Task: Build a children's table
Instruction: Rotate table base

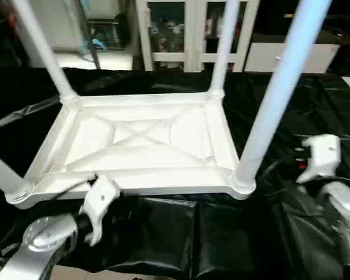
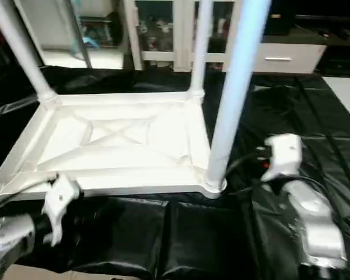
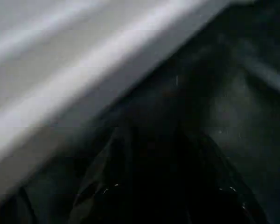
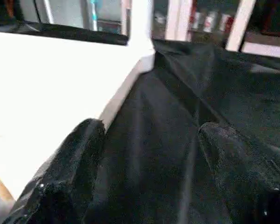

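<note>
The tabletop (image 1: 143, 143) lies upside down on the black sheet (image 1: 221, 227), ribs up, with all four legs (image 1: 280, 87) standing in its corner sockets, so I judge the build close to done and the step now is to check the seating or get ready to turn the table over. My right gripper (image 4: 149, 154) stands wide and empty, just beside the tabletop's right edge; my left gripper (image 3: 163, 196) is near the front edge, and in that dim view its fingers look partly parted with nothing between them, though I can't be sure. To do this well I would take hold low on a leg, near its collar, turn it gently until it stops, and keep the other hand steadying the rim so the top doesn't slide on the slick sheet. I can read no brand, label or writing anywhere.
</note>
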You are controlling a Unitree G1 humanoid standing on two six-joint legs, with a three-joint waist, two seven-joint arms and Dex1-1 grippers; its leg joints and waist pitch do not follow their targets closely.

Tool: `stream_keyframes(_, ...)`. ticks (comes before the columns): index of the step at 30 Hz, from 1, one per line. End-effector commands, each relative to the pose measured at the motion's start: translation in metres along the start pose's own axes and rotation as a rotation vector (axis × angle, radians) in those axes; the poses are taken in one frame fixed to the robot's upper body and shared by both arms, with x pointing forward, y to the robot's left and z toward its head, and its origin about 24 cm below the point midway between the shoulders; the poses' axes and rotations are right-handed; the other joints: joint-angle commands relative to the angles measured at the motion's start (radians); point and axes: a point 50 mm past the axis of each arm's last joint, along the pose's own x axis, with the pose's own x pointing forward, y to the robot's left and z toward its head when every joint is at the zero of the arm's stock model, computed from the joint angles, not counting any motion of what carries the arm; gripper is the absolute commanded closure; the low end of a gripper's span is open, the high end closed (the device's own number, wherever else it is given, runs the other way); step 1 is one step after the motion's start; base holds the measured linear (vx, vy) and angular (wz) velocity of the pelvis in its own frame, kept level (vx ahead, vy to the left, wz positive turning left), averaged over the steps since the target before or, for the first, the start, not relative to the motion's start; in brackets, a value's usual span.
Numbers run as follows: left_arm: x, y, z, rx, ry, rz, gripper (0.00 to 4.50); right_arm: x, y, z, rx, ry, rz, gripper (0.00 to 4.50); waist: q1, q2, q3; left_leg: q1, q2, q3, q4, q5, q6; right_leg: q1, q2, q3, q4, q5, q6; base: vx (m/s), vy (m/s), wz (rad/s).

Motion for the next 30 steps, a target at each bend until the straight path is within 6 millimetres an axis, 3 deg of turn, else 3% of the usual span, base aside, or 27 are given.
stream_keyframes(1, -0.002, 0.004, -0.004, 0.009, 0.05, 0.029, 2.94, 0.007, 0.003, 0.006, -0.006, -0.028, 0.025, 0.95, 0.002, -0.016, -0.046, 0.016, 0.07, -0.04, -0.094, -0.251, 0.028, 0.024, -0.051, 0.037, -0.073, -0.28, -0.197, 0.0, 0.0, 0.0)
stream_keyframes(3, -0.001, 0.009, -0.006, 0.011, 0.072, 0.075, 2.94, 0.011, 0.005, 0.009, -0.006, -0.04, 0.034, 0.95, 0.003, -0.017, -0.045, 0.017, 0.07, -0.04, -0.095, -0.252, 0.023, 0.023, -0.051, 0.038, -0.074, -0.282, -0.192, 0.0, 0.0, 0.0)
stream_keyframes(4, 0.0, 0.012, -0.006, -0.006, 0.081, 0.099, 2.94, 0.014, 0.006, 0.011, -0.008, -0.047, 0.043, 0.95, 0.003, -0.022, -0.046, 0.018, 0.069, -0.039, -0.094, -0.248, 0.019, 0.023, -0.049, 0.038, -0.073, -0.269, -0.191, 0.0, 0.0, 0.0)
stream_keyframes(7, 0.004, 0.018, -0.008, -0.018, 0.122, 0.154, 2.94, 0.022, 0.012, 0.017, -0.014, -0.065, 0.084, 0.95, 0.007, -0.021, -0.049, 0.019, 0.069, -0.038, -0.093, -0.224, 0.018, 0.023, -0.048, 0.038, -0.065, -0.225, -0.199, 0.0, 0.0, 0.0)
stream_keyframes(11, 0.009, 0.028, -0.009, -0.018, 0.131, 0.232, 2.94, 0.026, 0.021, 0.02, -0.014, -0.083, 0.164, 0.95, 0.01, -0.026, -0.054, 0.015, 0.067, -0.037, -0.085, -0.156, 0.039, 0.032, -0.051, 0.038, -0.058, -0.128, -0.221, 0.0, 0.0, 0.0)
stream_keyframes(13, 0.011, 0.031, -0.011, -0.02, 0.147, 0.25, 2.94, 0.025, 0.027, 0.021, -0.013, -0.087, 0.208, 0.95, 0.01, -0.028, -0.054, 0.013, 0.067, -0.037, -0.084, -0.158, 0.05, 0.034, -0.052, 0.037, -0.059, -0.133, -0.228, 0.0, 0.0, 0.0)
stream_keyframes(19, 0.013, 0.038, -0.024, -0.058, 0.215, 0.298, 2.94, 0.013, 0.054, 0.016, 0.002, -0.066, 0.462, 0.95, 0.011, -0.028, -0.043, 0.017, 0.07, -0.041, -0.092, -0.274, 0.027, 0.028, -0.054, 0.04, -0.077, -0.314, -0.188, 0.0, 0.0, 0.0)
stream_keyframes(22, 0.014, 0.039, -0.026, -0.055, 0.219, 0.308, 2.94, 0.008, 0.062, 0.014, 0.011, -0.054, 0.534, 0.95, 0.008, -0.029, -0.032, 0.028, 0.069, -0.048, -0.099, -0.388, -0.01, 0.017, -0.056, 0.04, -0.095, -0.493, -0.14, 0.0, 0.0, 0.0)
stream_keyframes(25, 0.015, 0.041, -0.026, -0.052, 0.21, 0.319, 2.94, 0.004, 0.072, 0.012, 0.023, -0.043, 0.602, 0.95, 0.003, -0.031, -0.032, 0.027, 0.068, -0.056, -0.101, -0.418, -0.027, 0.018, -0.058, 0.039, -0.101, -0.559, -0.108, 0.0, 0.0, 0.0)
stream_keyframes(28, 0.02, 0.047, -0.023, -0.041, 0.176, 0.336, 2.94, 0.002, 0.09, 0.008, 0.031, -0.03, 0.689, 0.95, 0.001, -0.032, -0.028, 0.033, 0.065, -0.058, -0.101, -0.451, -0.034, 0.005, -0.057, 0.038, -0.111, -0.619, -0.08, 0.0, 0.0, 0.0)
stream_keyframes(29, 0.022, 0.049, -0.021, -0.03, 0.163, 0.335, 2.94, 0.002, 0.097, 0.008, 0.04, -0.032, 0.708, 0.95, 0.002, -0.03, -0.028, 0.043, 0.063, -0.058, -0.098, -0.474, -0.039, -0.004, -0.056, 0.037, -0.12, -0.652, -0.067, 0.0, 0.0, 0.0)
stream_keyframes(30, 0.022, 0.05, -0.021, -0.024, 0.156, 0.333, 2.94, 0.002, 0.1, 0.008, 0.045, -0.032, 0.718, 0.95, 0.001, -0.031, -0.027, 0.044, 0.062, -0.059, -0.099, -0.482, -0.04, -0.005, -0.055, 0.035, -0.122, -0.663, -0.061, 0.0, 0.0, 0.0)
